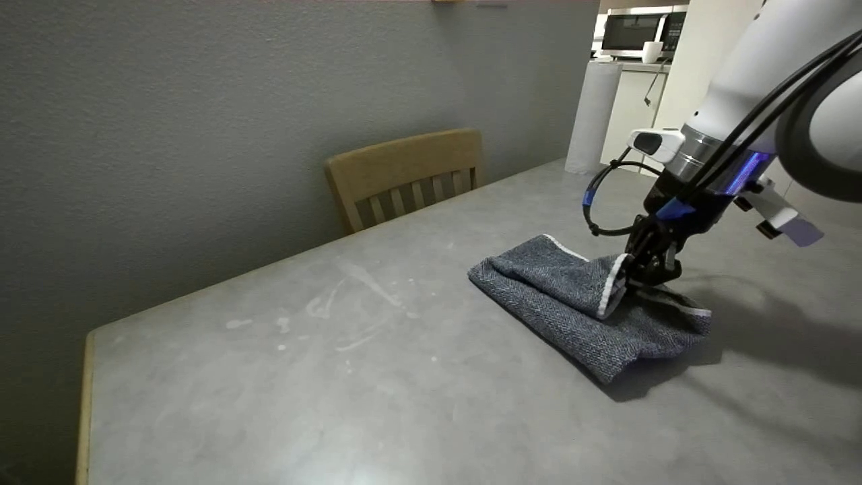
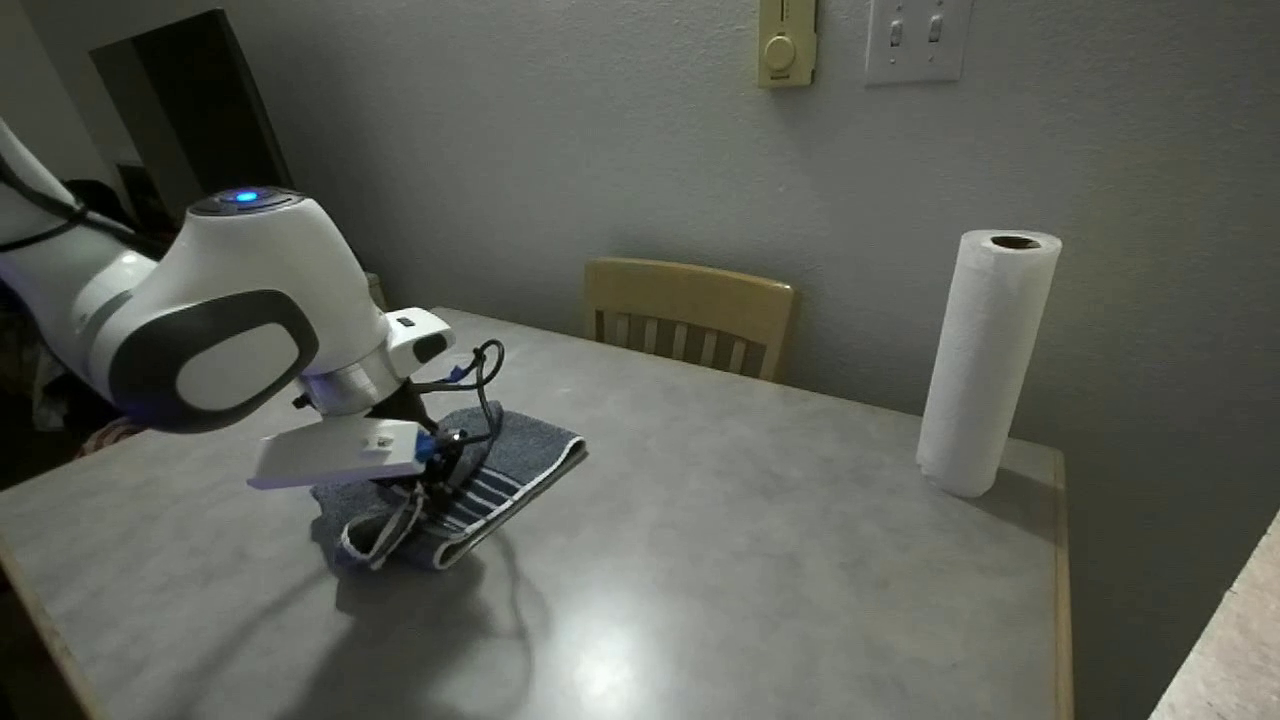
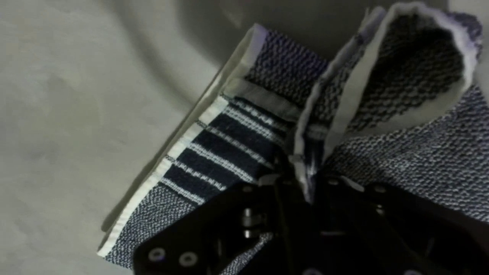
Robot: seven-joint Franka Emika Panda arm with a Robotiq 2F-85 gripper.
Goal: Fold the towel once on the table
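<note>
The grey-blue towel (image 1: pixel 559 306) lies on the light grey table (image 1: pixel 269 391). It also shows in an exterior view (image 2: pixel 535 440), partly hidden by the arm, and in the wrist view (image 3: pixel 420 168). Its navy and whitish stripes show at the left in the wrist view. One part of the towel is lifted and curled into a loop with a white hem. My gripper (image 1: pixel 648 269) is low over the towel. In the wrist view the gripper (image 3: pixel 309 172) is shut on a pinched fold of the towel. The fingertips are dark and partly hidden by cloth.
A tan wooden chair (image 1: pixel 411 162) stands at the table's far edge by the wall. A white paper towel roll (image 2: pixel 990 365) stands upright near a table corner. A dark screen (image 2: pixel 195 110) is behind the arm. A microwave (image 1: pixel 633 32) is in the background.
</note>
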